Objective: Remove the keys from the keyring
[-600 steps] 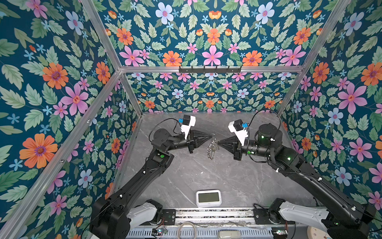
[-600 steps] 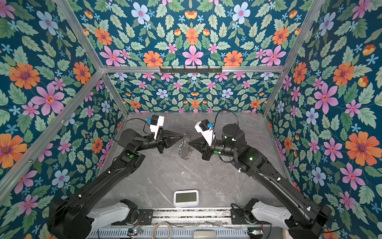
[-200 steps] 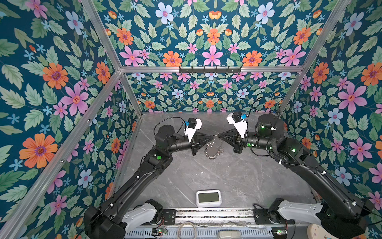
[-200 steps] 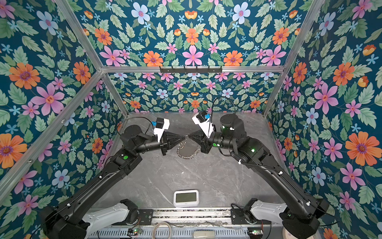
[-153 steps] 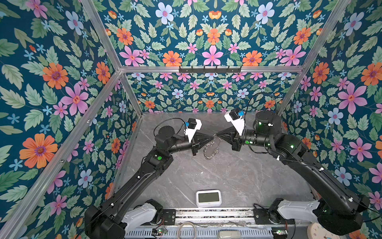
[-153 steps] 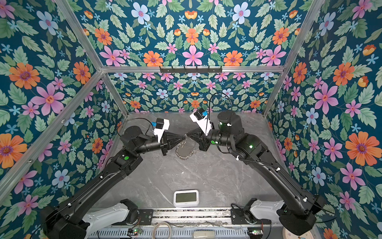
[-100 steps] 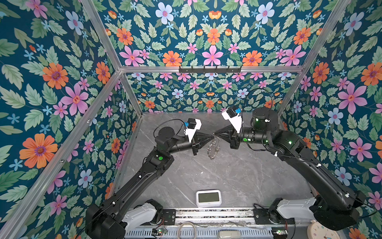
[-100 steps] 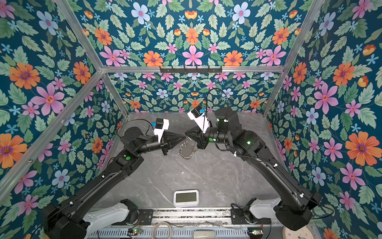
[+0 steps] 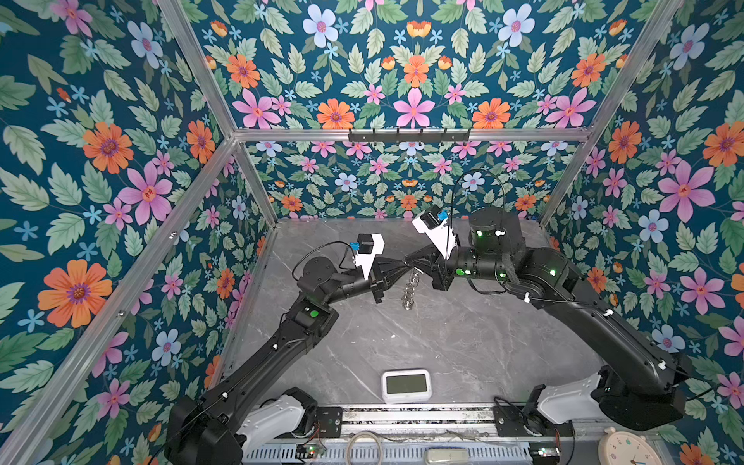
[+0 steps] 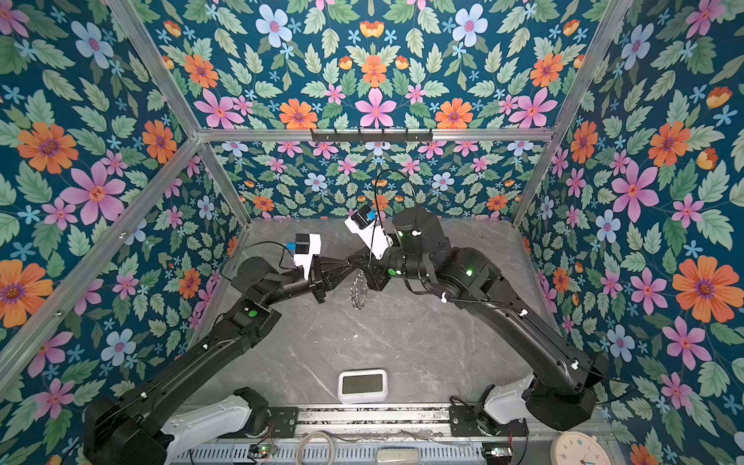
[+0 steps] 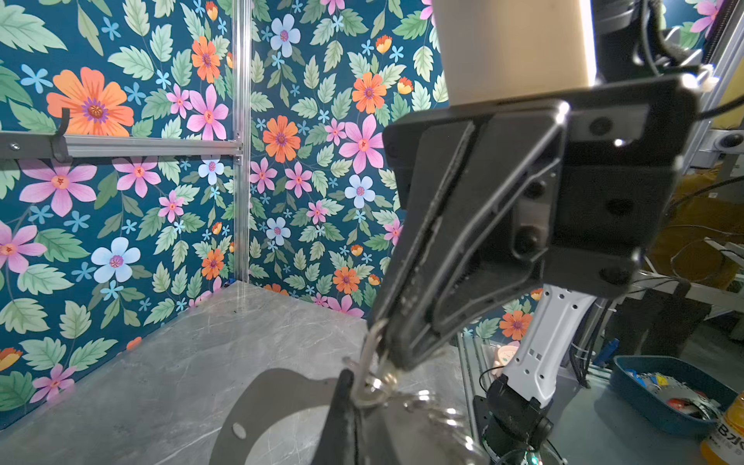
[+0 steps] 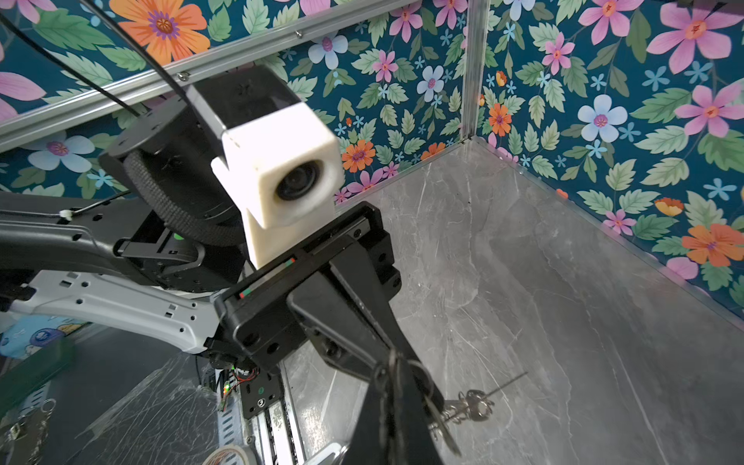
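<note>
In both top views my two grippers meet tip to tip above the middle of the grey table. The left gripper (image 9: 399,266) (image 10: 343,264) and the right gripper (image 9: 409,262) (image 10: 354,261) are both shut on the top of the keyring (image 9: 410,290) (image 10: 358,290), which hangs edge-on below them, clear of the table. In the left wrist view its grey plate (image 11: 257,406) and silver rings (image 11: 443,414) lie beside my left fingertip (image 11: 346,386), and the right gripper (image 11: 396,354) pinches a ring. In the right wrist view the small keys (image 12: 475,404) dangle beside the right gripper (image 12: 396,376).
A white rectangular clock (image 9: 406,385) (image 10: 362,385) lies near the table's front edge. A black hook rail (image 9: 408,135) runs along the back wall. Floral walls close in the table on three sides. A round clock (image 9: 628,447) and a blue bin (image 11: 668,394) sit outside the table.
The right arm's wrist has swung left and back while both grippers stayed shut together. The keyring has turned from broadside to hanging edge-on under the tips.
</note>
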You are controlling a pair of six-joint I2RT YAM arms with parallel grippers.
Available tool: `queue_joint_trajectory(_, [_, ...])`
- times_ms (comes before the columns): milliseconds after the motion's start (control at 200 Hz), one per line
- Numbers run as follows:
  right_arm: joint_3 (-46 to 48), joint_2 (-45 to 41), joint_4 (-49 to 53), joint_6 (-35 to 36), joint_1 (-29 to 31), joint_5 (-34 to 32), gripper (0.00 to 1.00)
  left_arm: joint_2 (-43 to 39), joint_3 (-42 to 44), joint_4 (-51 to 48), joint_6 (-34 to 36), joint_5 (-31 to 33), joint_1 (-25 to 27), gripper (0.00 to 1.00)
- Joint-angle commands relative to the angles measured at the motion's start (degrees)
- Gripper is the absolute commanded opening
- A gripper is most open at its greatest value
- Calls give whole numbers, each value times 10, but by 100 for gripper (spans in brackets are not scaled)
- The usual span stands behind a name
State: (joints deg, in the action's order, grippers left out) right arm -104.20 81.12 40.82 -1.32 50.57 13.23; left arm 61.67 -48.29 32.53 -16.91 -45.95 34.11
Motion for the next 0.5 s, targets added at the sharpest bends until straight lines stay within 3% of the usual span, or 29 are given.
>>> queue_joint_trajectory(0, [-24,14,-4,-8,21,44,0,-2,8,37,-14,28,1,0])
queue_joint_trajectory(295, [-71,37,29,-14,48,28,0,-19,31,78,-15,39,1,0])
queue_joint_trajectory(495, [-76,37,26,-18,56,23,19,-34,46,88,-9,47,1,0])
